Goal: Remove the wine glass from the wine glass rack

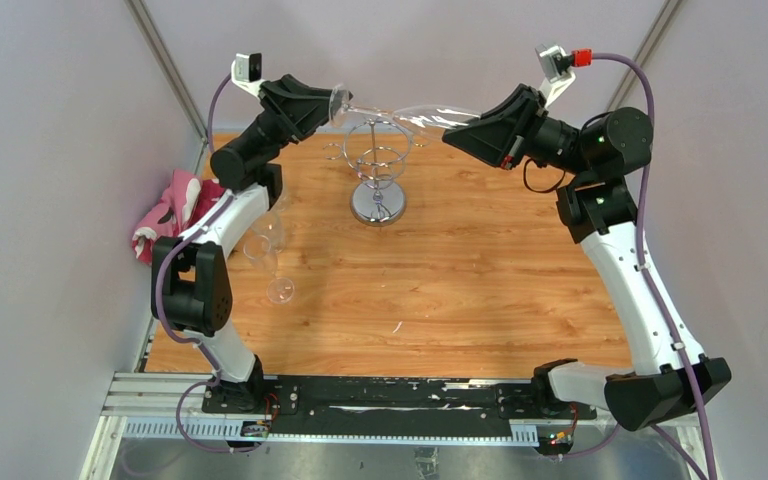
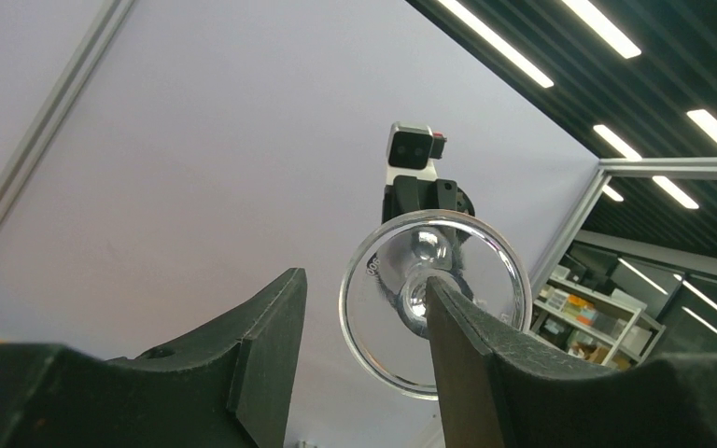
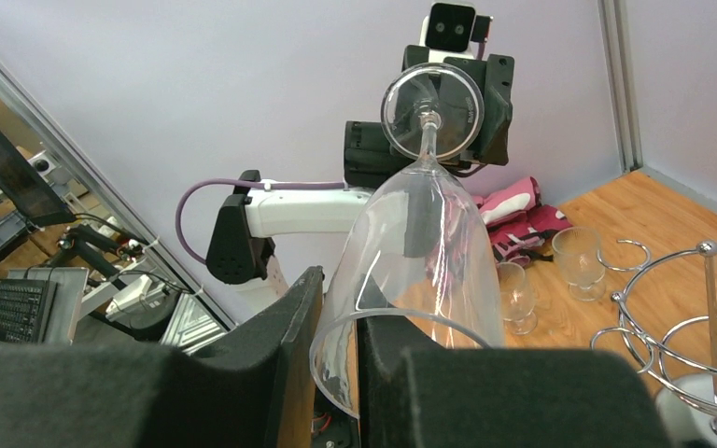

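Observation:
A clear wine glass (image 1: 400,113) hangs sideways in the air above the chrome wine glass rack (image 1: 375,160), clear of its rings. My right gripper (image 1: 450,130) is shut on the bowl's rim, one finger inside the bowl and one outside (image 3: 336,308). The stem points toward my left gripper (image 1: 335,105). In the left wrist view the round foot (image 2: 392,308) shows just beyond the open jaws (image 2: 364,280), close by the right finger (image 2: 467,336). The jaws are spread and hold nothing. The rack also shows in the right wrist view (image 3: 705,308).
Two small glasses (image 1: 260,245) (image 1: 280,290) stand on the wooden table by the left arm. A pink cloth (image 1: 170,212) lies at the table's left edge. Grey walls close in at the back and both sides.

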`<state>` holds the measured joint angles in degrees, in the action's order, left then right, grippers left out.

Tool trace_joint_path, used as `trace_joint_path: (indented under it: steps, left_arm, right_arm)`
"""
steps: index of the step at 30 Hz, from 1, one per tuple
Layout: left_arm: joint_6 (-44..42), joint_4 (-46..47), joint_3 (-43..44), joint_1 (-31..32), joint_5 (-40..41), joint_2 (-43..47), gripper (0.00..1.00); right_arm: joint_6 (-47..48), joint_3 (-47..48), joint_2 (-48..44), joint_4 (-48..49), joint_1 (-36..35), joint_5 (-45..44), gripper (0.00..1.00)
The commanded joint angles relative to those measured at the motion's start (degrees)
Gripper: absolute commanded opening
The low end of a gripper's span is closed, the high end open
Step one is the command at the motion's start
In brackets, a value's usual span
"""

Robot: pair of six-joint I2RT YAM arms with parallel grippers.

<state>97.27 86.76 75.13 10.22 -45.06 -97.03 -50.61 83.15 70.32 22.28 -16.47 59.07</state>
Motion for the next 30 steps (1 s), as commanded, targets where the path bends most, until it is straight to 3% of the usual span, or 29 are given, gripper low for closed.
trace_joint_path:
  steps: [1, 6, 18, 24, 30]
  left_arm:
    - [-1.8, 2.2, 2.8, 0.9, -4.9, 1.3, 0.54]
    - [-11.7, -10.3, 1.7, 0.0, -4.9, 2.9, 0.47]
    - [-22.9, -24.3, -0.3, 0.0, -6.6, 5.7, 0.48]
    - [-37.7, -42.1, -3.2, 2.1, -5.7, 14.2, 0.48]
    - [-43.7, -51.6, -4.8, 2.8, -2.6, 19.9, 0.47]
  right_arm:
    - [5.1, 1.2, 0.0, -8.5, -2.1, 0.1, 0.0]
    - [9.8, 3.0, -1.5, -16.0, -2.1, -2.1, 0.0]
    - [16.1, 5.4, -0.9, -26.6, -2.0, -8.4, 0.0]
    - [21.9, 7.3, -1.4, -35.0, -1.9, -14.7, 0.0]
    - [25.6, 8.1, -2.5, -41.1, -2.0, -20.3, 0.0]
